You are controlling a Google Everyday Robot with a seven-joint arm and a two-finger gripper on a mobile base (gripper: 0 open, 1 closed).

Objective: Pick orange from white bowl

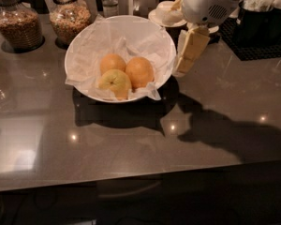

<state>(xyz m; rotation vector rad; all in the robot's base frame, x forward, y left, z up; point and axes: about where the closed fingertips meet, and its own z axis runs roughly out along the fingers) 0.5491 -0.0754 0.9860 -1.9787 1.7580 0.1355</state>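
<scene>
Orange: and there the orange (139, 71) was, lying inside the white bowl (68, 55), a little to the 3 o'clock side of the bowl's middle, on the crumpled paper lining (91, 43).
Neighbours: a smaller, paler orange (112, 63) touched it at 10 o'clock, and a yellow-green fruit (115, 82) pressed against it at 8 o'clock.
Bowl: it stood on the dark, glossy table (131, 149), with its shadow falling toward 6 o'clock.
End effector: the end effector (181, 68) hung at the bowl's 3 o'clock, just outside the rim, tilted, with its tip aimed down toward 7 o'clock. It was well clear of the orange. Wide or narrow? It was open wide.
Arm: a rounded white housing (208, 3) sat above the end effector, at its 1 o'clock.
Behind: two glass jars of dry goods (70, 18) (18, 25) stood at the bowl's 10 and 11 o'clock. Stacked white cups and saucers (166, 13) were at 1 o'clock, partly hidden by the arm.
Far side: a dark mat (262, 39) lay at 2 o'clock.
</scene>
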